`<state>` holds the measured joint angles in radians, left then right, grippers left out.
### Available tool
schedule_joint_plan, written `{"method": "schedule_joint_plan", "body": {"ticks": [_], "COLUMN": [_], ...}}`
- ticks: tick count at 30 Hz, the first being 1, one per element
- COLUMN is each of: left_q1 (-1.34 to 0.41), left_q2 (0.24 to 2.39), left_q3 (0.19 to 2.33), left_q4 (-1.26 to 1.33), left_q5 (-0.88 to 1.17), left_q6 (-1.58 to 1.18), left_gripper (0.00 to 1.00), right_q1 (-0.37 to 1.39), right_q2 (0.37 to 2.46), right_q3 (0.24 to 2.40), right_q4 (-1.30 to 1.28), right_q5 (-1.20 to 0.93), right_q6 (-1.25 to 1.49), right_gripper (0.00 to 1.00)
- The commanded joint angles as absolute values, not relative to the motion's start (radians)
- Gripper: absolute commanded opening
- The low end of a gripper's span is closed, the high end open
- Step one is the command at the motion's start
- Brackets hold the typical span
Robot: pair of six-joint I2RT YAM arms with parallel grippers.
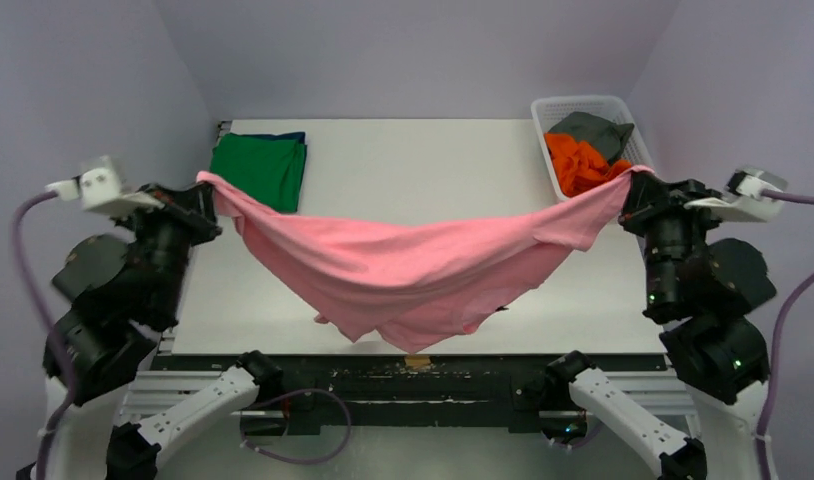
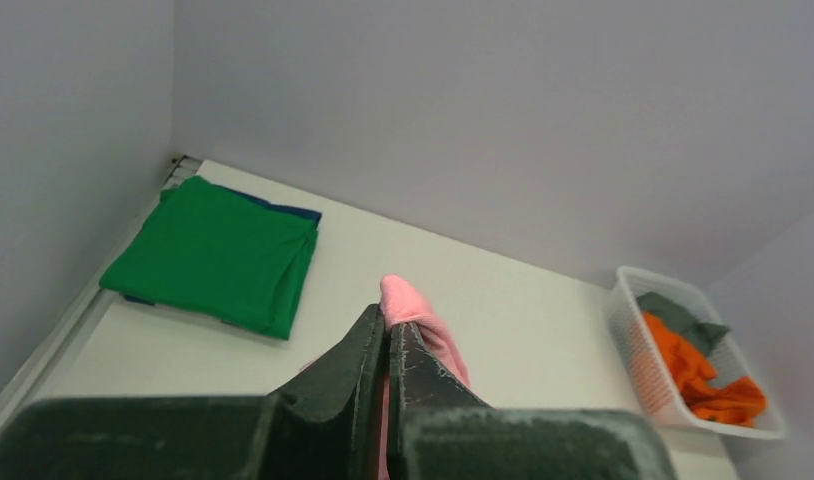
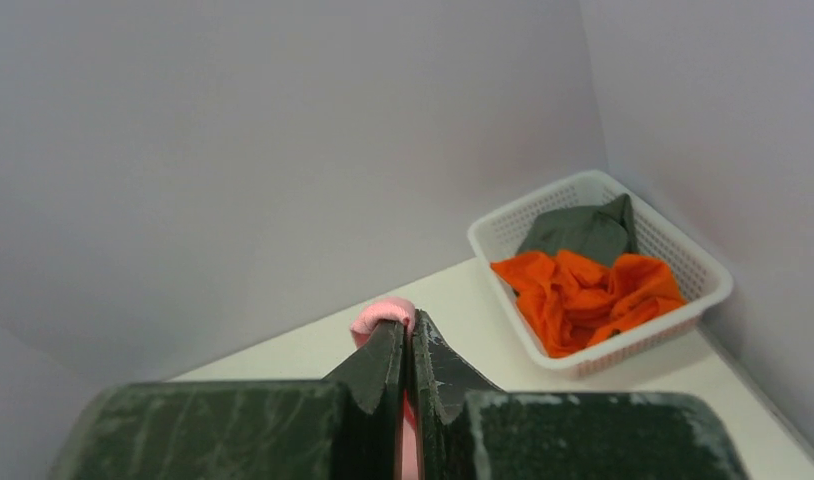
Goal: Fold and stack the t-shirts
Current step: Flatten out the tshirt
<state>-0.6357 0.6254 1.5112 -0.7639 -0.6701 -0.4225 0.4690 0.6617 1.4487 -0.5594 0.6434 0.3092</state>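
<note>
Top external, left end effector (image 1: 208, 186) and right end effector (image 1: 633, 180) raised wide apart, clamping sagging pink t-shirt (image 1: 403, 270)

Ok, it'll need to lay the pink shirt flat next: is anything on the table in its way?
Nothing visible. The pink shirt hangs over bare table. The folded green shirt sits at the far left and the basket at the far right, both behind it. The strip right under the cloth is hidden.
</note>
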Motion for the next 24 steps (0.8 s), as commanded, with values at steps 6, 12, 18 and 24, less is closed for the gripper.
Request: {"method": "schedule_joint_plan", "body": {"ticks": [6, 12, 18, 24], "left_q1": [-0.35, -0.272, -0.249, -0.23], "left_q2": [1.101, 1.186, 1.073, 1.029], "left_q3": [1.786, 1.849, 1.615, 1.513], "left_q4": [-0.807, -0.892, -0.892, -0.895], "left_q5": [-0.507, -0.394, -0.416, -0.438], "left_q6": [-0.343, -0.321, -0.351, -0.364], "left_gripper": [0.0, 0.0, 0.0, 0.0], "right_q1": [0.461, 0.406, 0.361, 0.309], "right_q2": [0.969, 1.017, 0.964, 0.974], "right_q3": [1.468, 1.457, 1.265, 1.208], "right_q4": [-0.407, -0.431, -0.459, -0.504], "right_q5": [0.867, 0.823, 0.753, 0.729], "right_q6": [0.176, 0.18, 0.244, 0.276], "right_gripper": [0.0, 0.0, 0.0, 0.0]}}
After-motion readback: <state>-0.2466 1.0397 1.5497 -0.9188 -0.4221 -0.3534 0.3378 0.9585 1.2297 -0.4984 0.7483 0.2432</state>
